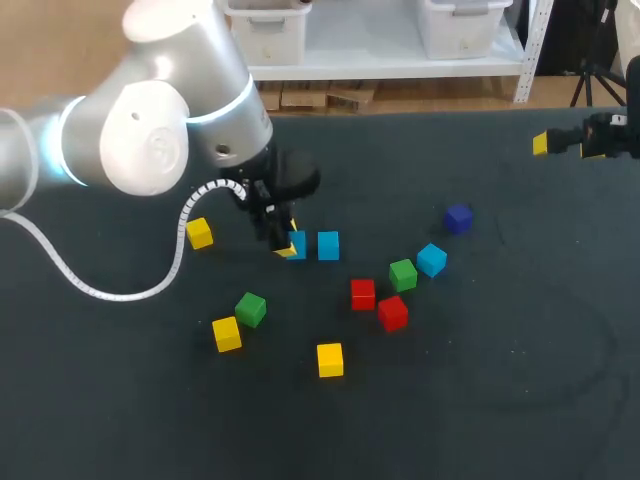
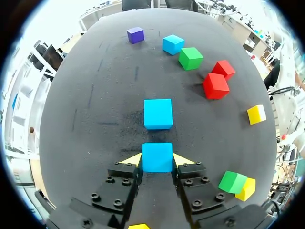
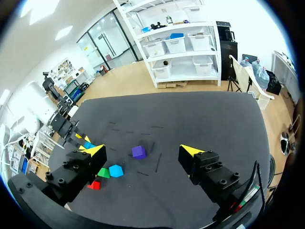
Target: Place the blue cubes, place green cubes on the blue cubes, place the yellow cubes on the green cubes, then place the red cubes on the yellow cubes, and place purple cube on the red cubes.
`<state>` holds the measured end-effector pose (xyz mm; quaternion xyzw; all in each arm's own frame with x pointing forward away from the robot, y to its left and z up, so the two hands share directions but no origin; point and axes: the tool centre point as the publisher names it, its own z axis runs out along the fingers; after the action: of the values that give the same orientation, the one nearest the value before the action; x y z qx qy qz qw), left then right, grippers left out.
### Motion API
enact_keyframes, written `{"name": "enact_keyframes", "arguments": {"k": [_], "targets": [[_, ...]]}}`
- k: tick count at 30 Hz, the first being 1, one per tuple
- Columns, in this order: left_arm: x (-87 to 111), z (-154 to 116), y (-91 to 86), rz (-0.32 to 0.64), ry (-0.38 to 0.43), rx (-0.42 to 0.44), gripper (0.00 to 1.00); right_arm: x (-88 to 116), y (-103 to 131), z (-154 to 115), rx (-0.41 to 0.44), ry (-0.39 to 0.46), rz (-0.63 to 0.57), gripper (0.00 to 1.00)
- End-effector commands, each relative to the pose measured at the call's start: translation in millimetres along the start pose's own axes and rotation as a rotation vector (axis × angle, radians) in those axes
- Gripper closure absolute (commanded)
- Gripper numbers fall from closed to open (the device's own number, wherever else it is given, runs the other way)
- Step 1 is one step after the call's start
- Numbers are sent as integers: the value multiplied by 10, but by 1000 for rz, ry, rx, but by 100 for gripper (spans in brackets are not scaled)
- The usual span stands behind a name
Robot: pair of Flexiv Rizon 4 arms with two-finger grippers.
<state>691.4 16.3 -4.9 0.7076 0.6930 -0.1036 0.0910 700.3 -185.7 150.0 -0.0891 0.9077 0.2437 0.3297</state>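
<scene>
left gripper (image 2: 157,160): clenched on first blue cube (image 2: 157,155), which sits on the desk (image 1: 520,400) near the middle | second blue cube (image 2: 157,113): just right of it, apart | purple cube (image 1: 458,218): toward the far right | right gripper (image 1: 565,145): released, fingers wide, empty, above the desk's far right edge
</scene>
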Motion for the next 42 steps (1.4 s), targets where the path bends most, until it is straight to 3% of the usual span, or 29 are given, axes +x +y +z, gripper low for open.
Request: {"name": "enact_keyframes", "arguments": {"k": [1, 23, 24, 26, 28, 37, 42], "targets": [[0, -1, 6, 2, 0, 3, 100, 2, 7, 0, 3, -1, 1, 0], [18, 1, -31, -7, 2, 5, 100, 2, 7, 0, 3, -1, 1, 0], [19, 2, -31, -7, 3, 5, 99, 2, 7, 0, 3, -1, 1, 0], [20, 3, -31, -9, 4, 4, 82, 2, 7, 0, 3, -1, 1, 0], [20, 4, -31, -9, 6, 3, 78, 2, 7, 0, 3, -1, 1, 0], [15, -2, -23, -12, 7, 1, 69, 2, 7, 0, 3, -1, 1, 0], [12, 1, -32, -8, 8, 3, 68, 2, 7, 0, 3, -1, 1, 0]]}}
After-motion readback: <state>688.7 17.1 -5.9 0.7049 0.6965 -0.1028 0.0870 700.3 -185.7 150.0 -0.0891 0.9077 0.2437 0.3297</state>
